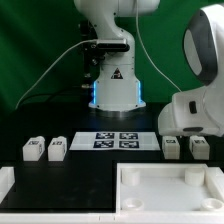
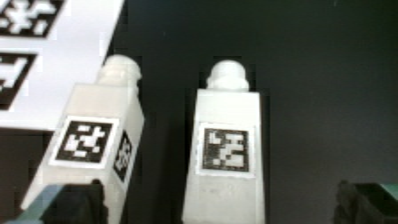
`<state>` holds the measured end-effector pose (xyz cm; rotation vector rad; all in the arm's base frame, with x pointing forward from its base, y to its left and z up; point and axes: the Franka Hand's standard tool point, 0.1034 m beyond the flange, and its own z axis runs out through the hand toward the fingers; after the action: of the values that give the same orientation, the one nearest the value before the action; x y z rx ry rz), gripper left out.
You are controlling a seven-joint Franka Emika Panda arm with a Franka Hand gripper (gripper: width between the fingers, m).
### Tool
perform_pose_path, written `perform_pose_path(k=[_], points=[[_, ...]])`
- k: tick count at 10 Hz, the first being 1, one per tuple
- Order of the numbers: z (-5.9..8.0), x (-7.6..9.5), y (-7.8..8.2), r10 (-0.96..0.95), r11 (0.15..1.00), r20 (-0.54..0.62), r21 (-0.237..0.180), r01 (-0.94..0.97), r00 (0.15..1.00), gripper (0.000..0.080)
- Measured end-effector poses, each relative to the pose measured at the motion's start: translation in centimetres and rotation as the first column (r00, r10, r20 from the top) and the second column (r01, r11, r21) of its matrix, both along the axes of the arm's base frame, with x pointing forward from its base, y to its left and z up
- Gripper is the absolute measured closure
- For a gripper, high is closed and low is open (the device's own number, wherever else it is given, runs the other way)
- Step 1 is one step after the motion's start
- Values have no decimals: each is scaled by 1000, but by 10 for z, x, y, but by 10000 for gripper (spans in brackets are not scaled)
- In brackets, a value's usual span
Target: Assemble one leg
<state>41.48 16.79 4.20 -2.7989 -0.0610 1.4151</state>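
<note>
left legs (image 1: 32, 149): exterior view's left, on tabletop (image 1: 90, 175), untouched
marker board (image 1: 118, 140): centre
leg (image 2: 228, 135): exterior view's right, beside twin (image 2: 98, 135), under arm (image 1: 195, 105)
end effector (image 2: 217, 205): spread, empty, over leg
handling: likely light, rigid, slick; pinch flat sides mid-body

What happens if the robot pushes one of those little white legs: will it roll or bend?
The leg looks like chunky hard plastic, so it probably stays stiff and won't bend. Its sides are flat, so it would likely slide rather than roll. It looks smooth, so it might slip a little when grabbed.
</note>
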Motion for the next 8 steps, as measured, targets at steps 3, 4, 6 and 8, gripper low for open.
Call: perform_pose_path(k=[3, 4, 6, 8], points=[[-17, -7, 2, -11, 1000, 11, -4, 11, 1000, 150], [-21, -10, 5, -8, 1000, 11, -7, 8, 1000, 150], [-28, -18, 10, 1, 1000, 16, -8, -1, 1000, 150], [-33, -24, 14, 9, 1000, 3, -17, -9, 1000, 150]])
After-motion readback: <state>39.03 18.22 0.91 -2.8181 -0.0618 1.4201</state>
